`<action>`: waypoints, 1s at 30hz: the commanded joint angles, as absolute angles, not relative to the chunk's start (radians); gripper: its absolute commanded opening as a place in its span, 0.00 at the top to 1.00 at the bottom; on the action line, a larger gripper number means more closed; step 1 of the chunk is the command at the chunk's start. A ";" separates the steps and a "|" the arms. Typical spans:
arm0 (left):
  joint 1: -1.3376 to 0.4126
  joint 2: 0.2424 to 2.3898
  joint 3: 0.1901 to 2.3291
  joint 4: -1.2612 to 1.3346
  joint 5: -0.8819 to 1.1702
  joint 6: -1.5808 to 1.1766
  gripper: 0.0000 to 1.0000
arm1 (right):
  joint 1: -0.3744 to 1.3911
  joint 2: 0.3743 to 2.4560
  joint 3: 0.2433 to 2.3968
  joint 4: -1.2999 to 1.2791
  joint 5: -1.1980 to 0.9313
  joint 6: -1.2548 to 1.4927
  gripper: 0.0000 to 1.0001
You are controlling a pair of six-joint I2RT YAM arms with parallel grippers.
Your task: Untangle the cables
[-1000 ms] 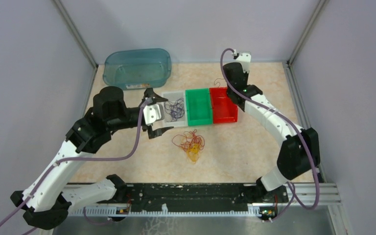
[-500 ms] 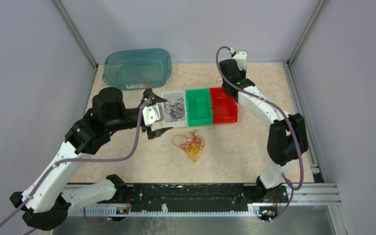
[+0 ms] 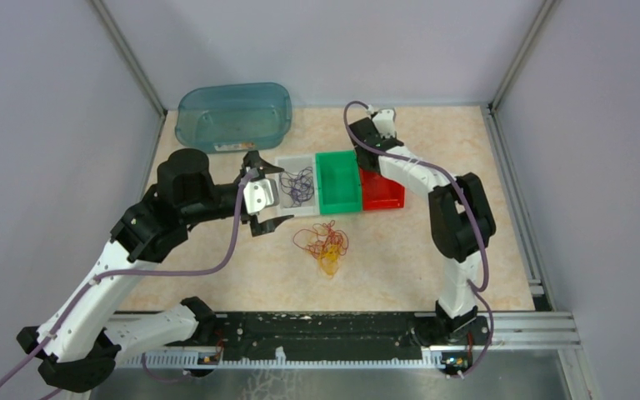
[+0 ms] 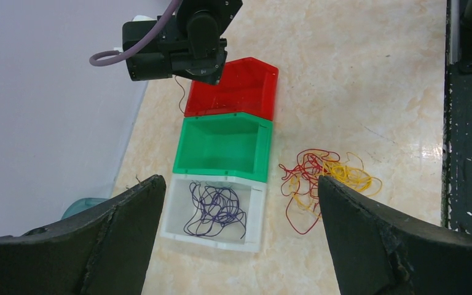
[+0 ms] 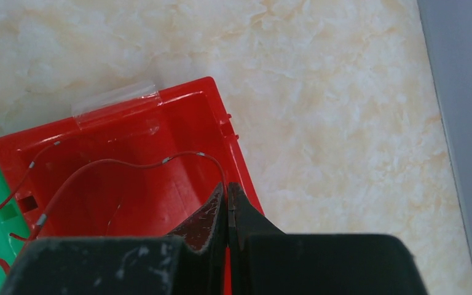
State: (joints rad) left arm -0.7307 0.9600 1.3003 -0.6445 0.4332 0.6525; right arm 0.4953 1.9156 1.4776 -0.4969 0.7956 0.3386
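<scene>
top view, right arm: it is swinging left along the far side of the bins. The right gripper (image 3: 367,132) is now hanging over the far end of the red bin (image 3: 382,193), close to the green bin (image 3: 339,187). A second ago it was standing farther right and farther back.
top view, left gripper (image 3: 287,197): it is keeping its place just beside the white bin (image 3: 293,160), with its jaws spread wide and nothing in them.
top view, cables: the purple cables (image 3: 297,185) are lying in the white bin. The red-and-yellow clump (image 3: 325,244) is lying on the table (image 3: 433,250) in front of the green bin, apart from both grippers.
left wrist view: the fingers (image 4: 117,239) are standing far apart, framing the three bins with nothing between them. Across the table, a thin wire is dangling below the right gripper beside the red bin.
right wrist view: the jaws are pressing fully together on one red wire (image 5: 129,163). It is trailing from the fingertips across the red bin toward the green one, and it seems to be running on out of frame.
meaning for the task: purple is already sitting apart from the rest. The right arm is carrying a single red strand over the bins, likely to the red bin. The clump is waiting to be separated further.
</scene>
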 commanded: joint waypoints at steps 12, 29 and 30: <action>-0.733 0.959 1.307 -0.640 0.439 0.669 0.02 | 0.514 1.900 1.391 -0.529 0.633 0.554 1.00; -0.733 0.967 1.335 -0.657 0.444 0.670 0.03 | 0.483 1.548 1.325 -0.546 0.279 0.477 0.37; -0.733 0.966 1.335 -0.658 0.444 0.672 0.03 | 0.479 1.534 1.321 -0.540 0.255 0.472 0.37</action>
